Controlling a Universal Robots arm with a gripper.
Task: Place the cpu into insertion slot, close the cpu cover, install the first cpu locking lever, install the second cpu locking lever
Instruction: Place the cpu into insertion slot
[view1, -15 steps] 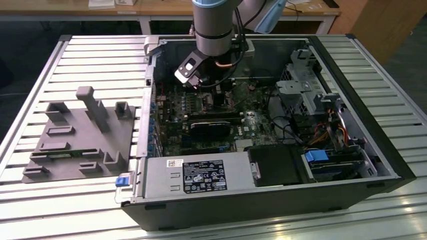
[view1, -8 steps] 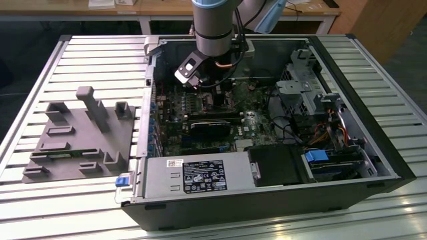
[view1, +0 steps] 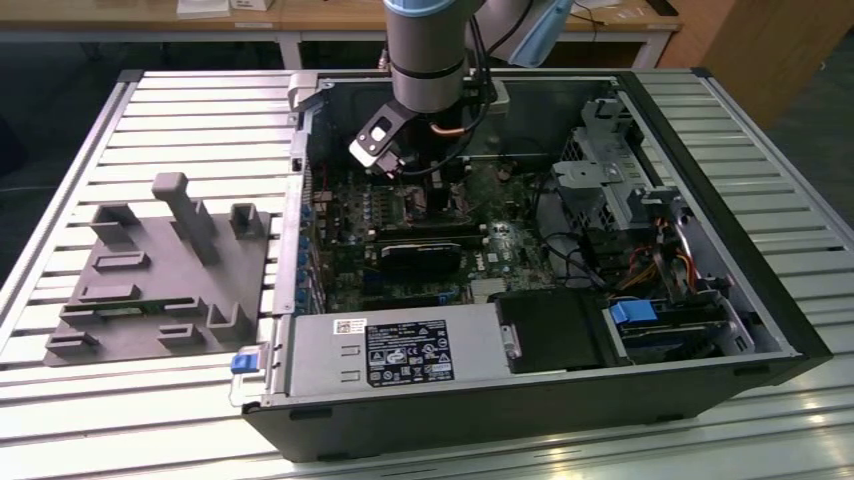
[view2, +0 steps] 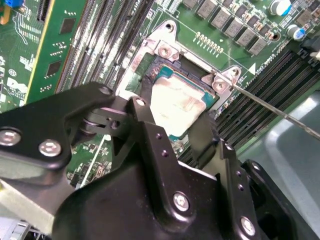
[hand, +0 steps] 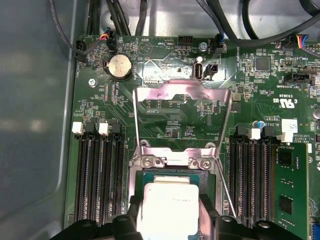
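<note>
At the exterior view's left a grey fixture (view1: 160, 270) lies on the bench (view1: 80, 420). Further right, the arm reaches into the open case (view1: 534, 425). I judge that I am in the first step. The tool (hand: 170, 207) is wide open, its fingers (hand: 132, 212) around the cpu (view2: 176, 102). The cpu sits in or just above the slot (hand: 134, 172); I cannot tell which. Its top is pale and shiny, with a green border. The cover (hand: 182, 92) stands open and the levers (hand: 136, 120) are free. Seating calls for a chip that is level and square to the rim.
</note>
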